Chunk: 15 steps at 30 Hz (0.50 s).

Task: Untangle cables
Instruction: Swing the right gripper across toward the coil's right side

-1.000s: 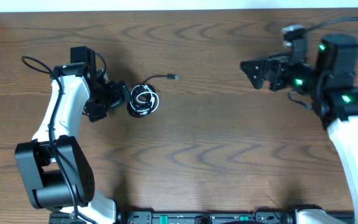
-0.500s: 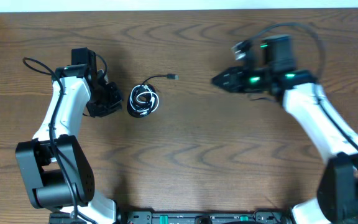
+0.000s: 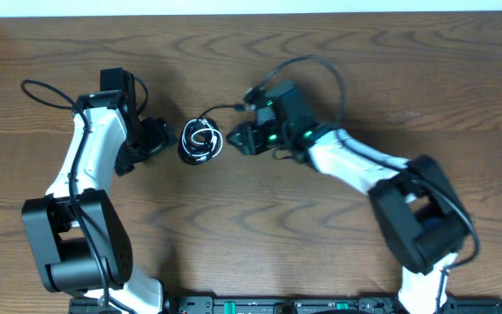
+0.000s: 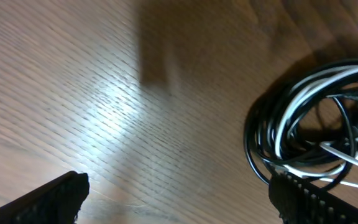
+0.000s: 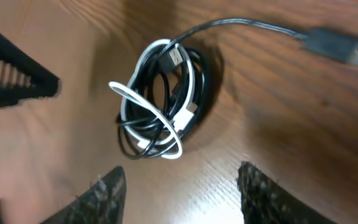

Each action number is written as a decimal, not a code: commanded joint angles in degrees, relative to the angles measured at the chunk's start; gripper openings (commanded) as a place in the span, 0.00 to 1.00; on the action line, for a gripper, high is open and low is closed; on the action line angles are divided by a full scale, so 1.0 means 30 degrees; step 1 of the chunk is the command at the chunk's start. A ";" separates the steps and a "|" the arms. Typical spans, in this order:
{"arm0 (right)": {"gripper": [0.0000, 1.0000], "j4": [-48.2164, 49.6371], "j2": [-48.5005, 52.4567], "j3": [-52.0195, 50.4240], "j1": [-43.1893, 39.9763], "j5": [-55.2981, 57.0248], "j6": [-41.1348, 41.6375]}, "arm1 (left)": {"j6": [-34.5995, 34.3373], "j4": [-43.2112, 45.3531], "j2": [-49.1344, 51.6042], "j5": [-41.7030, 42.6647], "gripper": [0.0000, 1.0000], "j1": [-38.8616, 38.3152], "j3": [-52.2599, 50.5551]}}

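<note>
Nothing readable is showing in any view. The cables [image 3: 200, 141] and the counter [image 3: 277, 244] aren't carrying any legible text, label, brand or number. The plug end [image 5: 331, 45] is coming through too blurred to make out any marking.

Overhead light was even and soft. Glare lay on the table [image 4: 114, 109] in the left wrist view; the right wrist view was blurred.
</note>
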 commanded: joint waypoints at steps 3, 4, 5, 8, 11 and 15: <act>0.57 0.2331 0.1515 0.0262 0.1690 0.5202 -0.0233 | -0.0357 -0.0095 0.0175 -0.0619 0.98 0.0007 -0.0182; 0.56 0.2951 0.1821 0.0270 0.1967 0.6149 -0.0233 | -0.0350 -0.0095 0.0175 -0.0619 0.98 0.0007 -0.0182; 0.54 0.3439 0.2055 0.0270 0.2178 0.6900 -0.0233 | -0.0357 -0.0095 0.0175 -0.0619 0.98 0.0007 -0.0182; 0.50 0.4568 0.2572 0.0270 0.2688 0.8954 -0.0233 | -0.0357 -0.0095 0.0175 -0.0619 0.98 0.0007 -0.0182; 0.43 0.5355 0.2878 0.0270 0.2951 1.0768 -0.0233 | -0.0364 -0.0095 0.0175 -0.0597 0.98 0.0007 -0.0182; 0.39 0.5880 0.2994 0.0270 0.2965 1.1701 -0.0226 | -0.0423 -0.0087 0.0175 -0.0554 0.98 0.0007 -0.0182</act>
